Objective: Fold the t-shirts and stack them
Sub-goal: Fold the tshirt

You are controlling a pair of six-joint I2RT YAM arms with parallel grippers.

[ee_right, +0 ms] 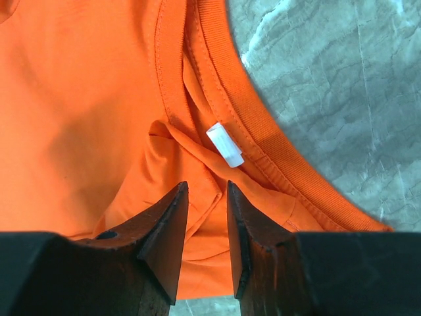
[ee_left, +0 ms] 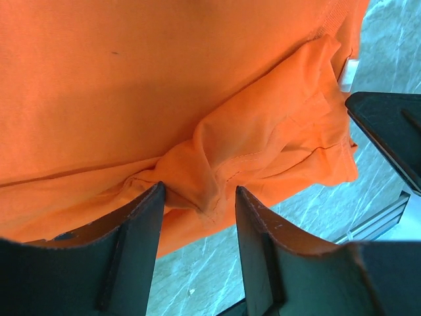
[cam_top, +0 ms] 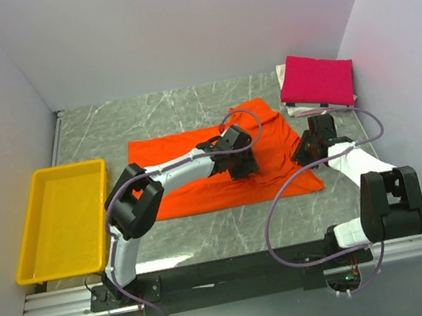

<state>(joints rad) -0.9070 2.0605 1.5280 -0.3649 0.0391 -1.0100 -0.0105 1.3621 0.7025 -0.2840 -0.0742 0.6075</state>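
Two end effectors work the orange t-shirt (cam_top: 189, 170), spread across the middle of the desk (cam_top: 138, 113). The left end effector (ee_left: 197, 192) stands open astride a bunched fold by the shirt's edge. The right end effector (ee_right: 207, 187) stands part open over cloth just inside the collar, beside the white label (ee_right: 225, 145). The magenta-pink t-shirt (cam_top: 317, 80) lies folded in the far right corner.

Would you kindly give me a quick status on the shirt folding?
Left gripper open astride a bunched orange t-shirt fold. Right gripper narrow at its collar, grip unclear. Pink t-shirt folded, far right. Nothing blocking.
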